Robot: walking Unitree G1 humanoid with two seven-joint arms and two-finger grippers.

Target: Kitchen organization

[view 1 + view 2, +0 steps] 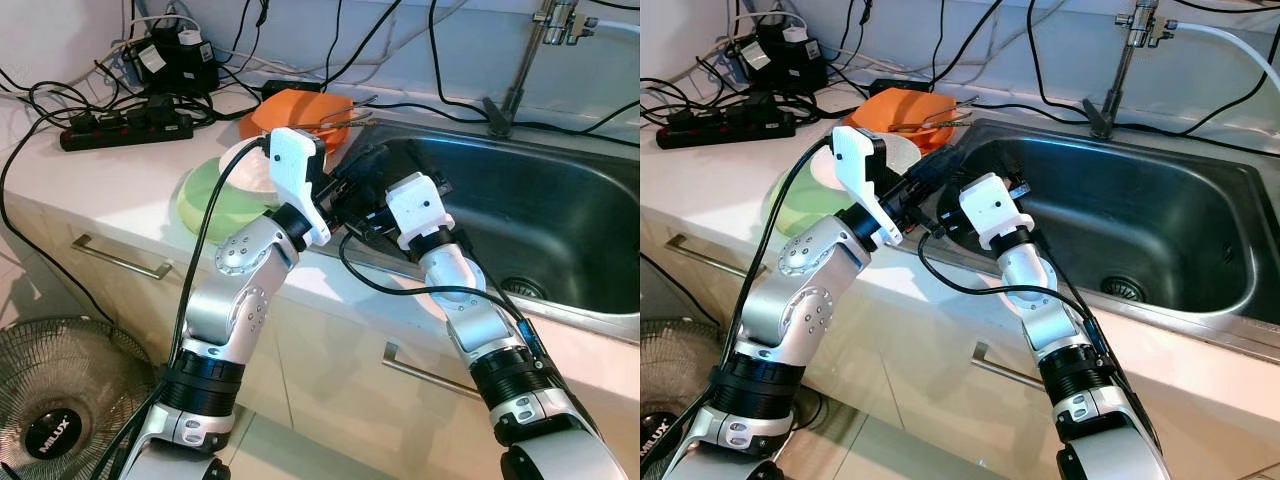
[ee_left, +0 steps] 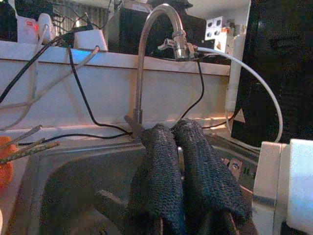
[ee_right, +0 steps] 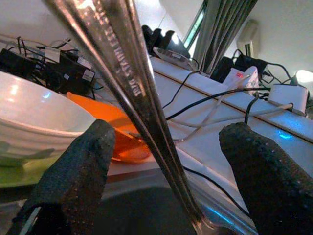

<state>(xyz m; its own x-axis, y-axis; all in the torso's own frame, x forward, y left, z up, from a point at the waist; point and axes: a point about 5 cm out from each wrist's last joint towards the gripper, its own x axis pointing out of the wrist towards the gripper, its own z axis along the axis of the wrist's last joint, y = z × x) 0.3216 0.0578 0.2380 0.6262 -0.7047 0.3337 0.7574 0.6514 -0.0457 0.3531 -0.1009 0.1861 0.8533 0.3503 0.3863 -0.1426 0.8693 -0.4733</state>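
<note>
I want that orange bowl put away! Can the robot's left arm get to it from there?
Probably yes. The left gripper sits at the sink's edge beside the orange bowl; nothing blocks it, though it appears shut.

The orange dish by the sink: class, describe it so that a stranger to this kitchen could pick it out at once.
Start at the steel sink set in the white counter. At the sink's far left corner, behind the two grippers, dishes stand together. The orange dish is the farthest back, with thin utensils resting across it; its neighbours are a white bowl and a pale green plate.
</note>
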